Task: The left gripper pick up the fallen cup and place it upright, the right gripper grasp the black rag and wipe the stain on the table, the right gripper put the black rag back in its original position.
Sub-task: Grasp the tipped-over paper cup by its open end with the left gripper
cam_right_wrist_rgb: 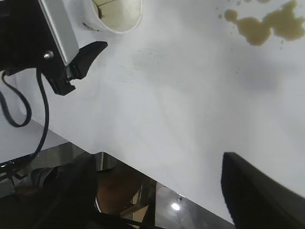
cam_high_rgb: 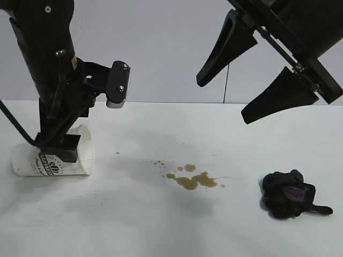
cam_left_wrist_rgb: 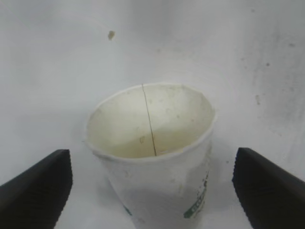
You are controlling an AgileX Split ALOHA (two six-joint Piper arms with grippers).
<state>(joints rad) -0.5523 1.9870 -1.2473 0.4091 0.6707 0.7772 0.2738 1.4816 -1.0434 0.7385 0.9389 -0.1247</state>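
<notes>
The white cup [cam_high_rgb: 32, 163] with its green COFFEE band lies on its side at the left of the table [cam_high_rgb: 161, 230], mouth toward the middle. My left gripper [cam_high_rgb: 61, 151] is lowered over it and open. In the left wrist view the cup [cam_left_wrist_rgb: 152, 143] sits between the two fingers [cam_left_wrist_rgb: 38, 186], with a gap on each side. The brown stain [cam_high_rgb: 193, 180] spreads near the table's middle. The black rag [cam_high_rgb: 289, 194], with purple patches, lies bunched at the right. My right gripper [cam_high_rgb: 223, 101] hangs high above the table between stain and rag, open and empty.
A lone brown droplet [cam_high_rgb: 118, 153] lies between cup and stain. The right wrist view shows the cup's mouth [cam_right_wrist_rgb: 119, 14], the stain [cam_right_wrist_rgb: 267, 24], the left arm's cable [cam_right_wrist_rgb: 24, 114] and the table's edge [cam_right_wrist_rgb: 157, 179] with dark floor beyond. A grey wall stands behind.
</notes>
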